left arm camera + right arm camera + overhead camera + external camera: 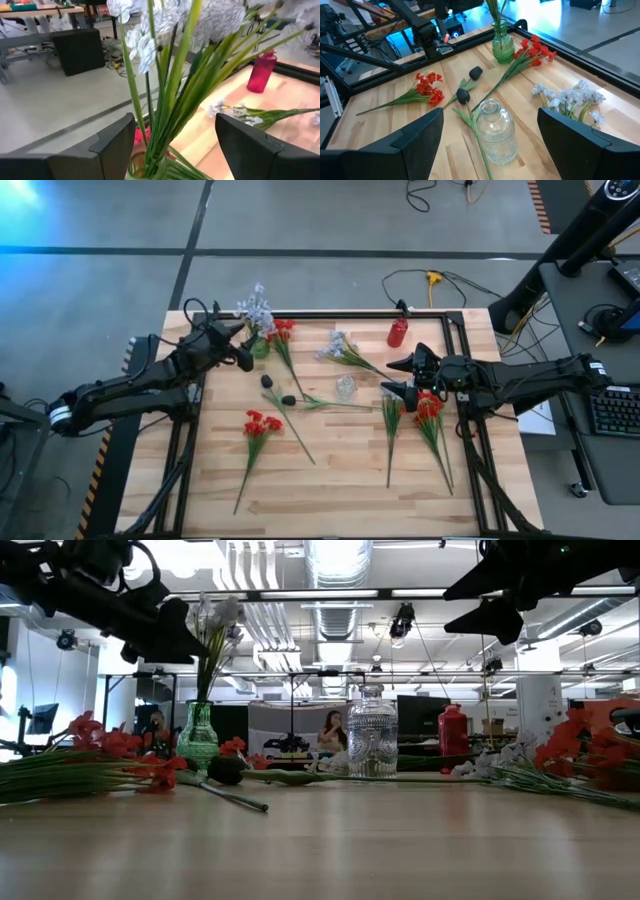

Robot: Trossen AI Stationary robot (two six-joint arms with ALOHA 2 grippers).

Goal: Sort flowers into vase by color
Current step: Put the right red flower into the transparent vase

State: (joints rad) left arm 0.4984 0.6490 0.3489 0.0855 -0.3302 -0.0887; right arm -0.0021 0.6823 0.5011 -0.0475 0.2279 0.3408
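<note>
The wooden table (340,480) fills the middle of the high view. Near its upper left corner stands a green vase (260,347) with a pale white-lavender spray (255,307) upright in it. The left gripper (247,345) sits at that vase, fingers spread wide with the green stems rising between them; in the left wrist view the two dark fingers (117,145) stand on either side of the stems and do not press them.

A red spray (283,332) lies just right of the green vase, its stem running down toward the centre. Two dark blossoms (278,389) lie a little below it, left of centre. A clear glass vase (346,388) stands in the middle of the table, empty, with a green stem lying beside it. Another pale spray (340,348) lies flat above and slightly left of the clear vase. A red bottle (397,332) stands at the upper right of the table.

In the lower left part of the table lies a second red spray (263,425), stem pointing down-left. On the right side lie more red flowers (430,408) and green stems, heads up, stems pointing down.

The right gripper (399,376) hovers right of the clear vase, above the table, its fingers wide apart and holding nothing. The low view shows both arms up off the table top, the green vase at left, the clear one in the centre.
</note>
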